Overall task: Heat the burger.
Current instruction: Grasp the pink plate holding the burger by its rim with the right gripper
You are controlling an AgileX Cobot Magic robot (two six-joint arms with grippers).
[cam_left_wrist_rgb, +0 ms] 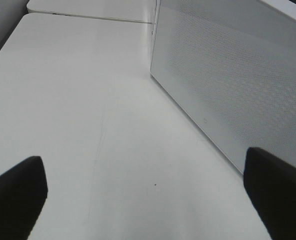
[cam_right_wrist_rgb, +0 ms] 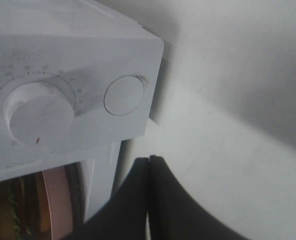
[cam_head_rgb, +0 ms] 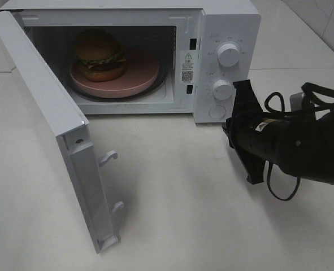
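Note:
The burger, with its golden bun and green lettuce, sits on a round pink plate inside the open microwave. My right gripper is shut with nothing in it, hovering just in front of the control panel's lower right corner, near the round button. In the right wrist view its shut fingertips point below that button, and the plate's edge shows beside them. My left gripper is open and empty over bare table beside the door's outer face. It is out of the high view.
The microwave door is swung wide open toward the front left, with its latch hooks sticking out. Two white dials sit on the panel. The right arm's black cables loop over the white table.

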